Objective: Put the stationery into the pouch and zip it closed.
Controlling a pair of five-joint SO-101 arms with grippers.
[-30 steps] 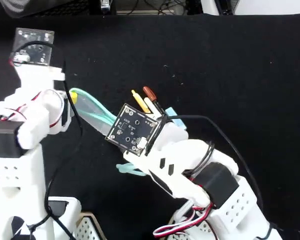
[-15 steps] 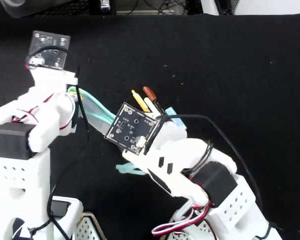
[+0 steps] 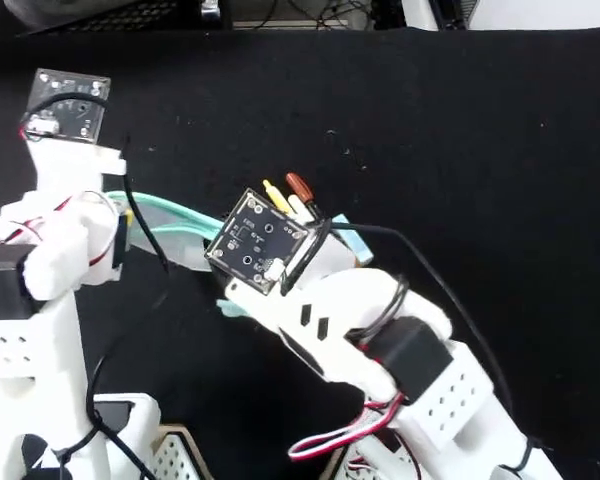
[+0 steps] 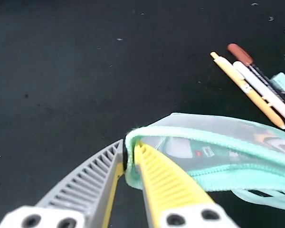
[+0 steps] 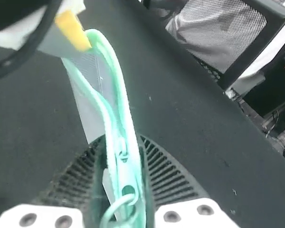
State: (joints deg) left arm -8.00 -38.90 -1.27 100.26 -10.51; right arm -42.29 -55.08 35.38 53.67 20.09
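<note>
**Pouch held taut between the two arms.** Within the last second the left arm swung out and back, and the pouch [image 3: 170,215] turned from slanted to nearly level. We judged this a pull to ready the open pouch for the pens [image 3: 285,195], which lay outside on the table [image 3: 480,150]. The left gripper [image 4: 129,152] was clamped on the pouch's end, and the right gripper [image 5: 123,142] was closed on the zipper end. The pouch's long axis ran from gripper to gripper, its zipper end toward the right arm.

Passage lies over the far and right worktop [image 3: 480,140] (pens [image 3: 288,197] and the stretched pouch [image 3: 170,215] block the middle).
</note>
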